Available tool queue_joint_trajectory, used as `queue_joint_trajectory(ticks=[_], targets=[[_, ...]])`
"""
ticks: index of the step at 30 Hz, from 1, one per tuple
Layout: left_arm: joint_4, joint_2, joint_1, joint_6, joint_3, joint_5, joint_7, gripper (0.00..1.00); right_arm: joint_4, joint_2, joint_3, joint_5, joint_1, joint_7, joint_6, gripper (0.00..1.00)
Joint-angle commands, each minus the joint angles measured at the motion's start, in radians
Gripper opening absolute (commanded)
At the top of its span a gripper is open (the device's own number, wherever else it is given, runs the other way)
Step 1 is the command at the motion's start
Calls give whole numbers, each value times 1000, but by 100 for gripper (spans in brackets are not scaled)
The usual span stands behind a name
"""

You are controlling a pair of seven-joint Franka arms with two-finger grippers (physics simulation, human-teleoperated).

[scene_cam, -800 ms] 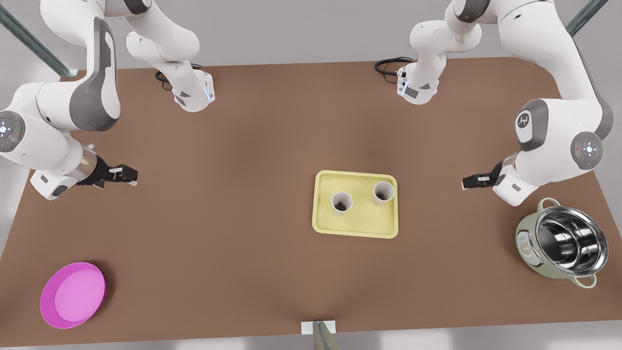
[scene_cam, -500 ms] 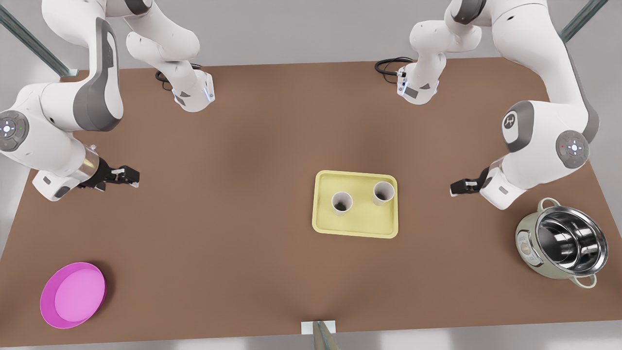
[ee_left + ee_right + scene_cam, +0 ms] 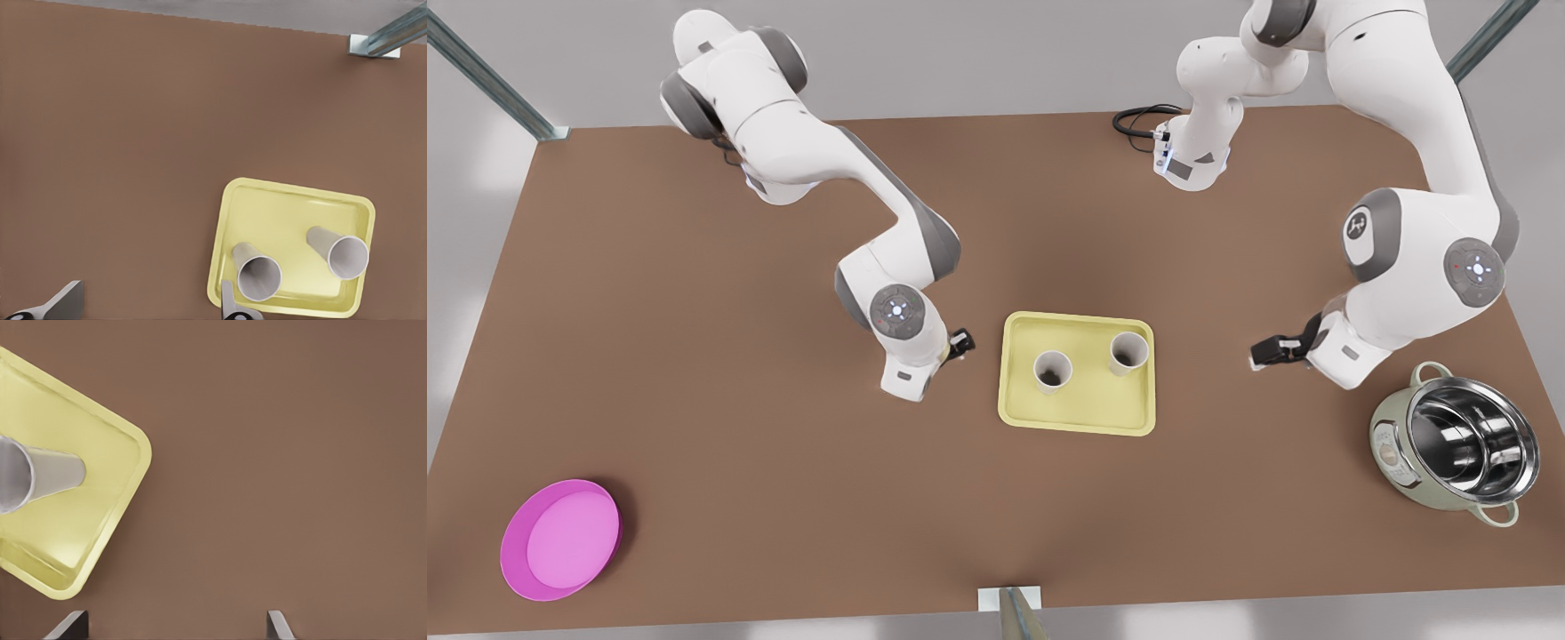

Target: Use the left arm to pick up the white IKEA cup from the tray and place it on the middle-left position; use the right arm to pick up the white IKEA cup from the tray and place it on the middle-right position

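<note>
two white cups (image 3: pixel 1052 371) (image 3: pixel 1128 353) looked light and stiff, so i'd pinch each wall below the rim; left gripper (image 3: pixel 959 343) and right gripper (image 3: pixel 1267 353) hung spread.

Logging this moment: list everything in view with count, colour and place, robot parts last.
tray: one, pale yellow, middle of the table.
white cups: two, upright on the tray, the other nearer the front view's right.
pink dish: one, table's near corner at the front view's left.
steel pot: one, silver with pale handles, front view's right.
table: one, brown.
left pincer: open, beside the tray's edge at the front view's left.
right pincer: open, off the tray at the front view's right.
</note>
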Motion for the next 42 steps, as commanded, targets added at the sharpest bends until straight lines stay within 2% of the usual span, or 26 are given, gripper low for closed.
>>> queue_joint_trajectory(ticks=[1, 2, 4, 6, 17, 32, 33, 34, 35, 36, 39, 42], targets=[[0, -1, 18, 19, 2, 1, 40, 100, 25, 33, 0, 8, 26, 485, 184, 100], [0, -1, 38, 19, 2, -4, 48, 100, 108, 95, 0, 7, 53, 501, 206, 100], [0, 0, 52, 19, 2, -5, 62, 100, 125, 140, 0, 5, 115, 486, 336, 100], [0, 0, 49, 19, 2, -4, 62, 100, 163, 166, -11, 8, 127, 426, 354, 100], [-1, 3, 46, 19, -1, 5, 62, 100, 176, 290, 46, 10, 128, 185, 497, 100], [-1, 13, 74, 19, 0, 7, 94, 100, 138, 352, 47, 15, 162, 170, 502, 100], [-1, 13, 74, 20, 0, 8, 94, 100, 138, 353, 47, 13, 162, 165, 502, 97], [-1, 13, 74, 20, 0, 7, 94, 100, 138, 352, 47, 10, 164, 162, 502, 80], [-1, 14, 74, 20, 0, 7, 94, 100, 138, 353, 49, 7, 167, 161, 502, 54], [-1, 14, 74, 19, 0, 7, 94, 100, 138, 352, 47, 8, 167, 164, 502, 46], [-1, 13, 71, 19, 0, 8, 94, 100, 138, 352, 47, 10, 164, 169, 502, 45], [-1, 13, 67, 20, 0, 8, 92, 100, 138, 349, 46, 18, 164, 172, 503, 29]])
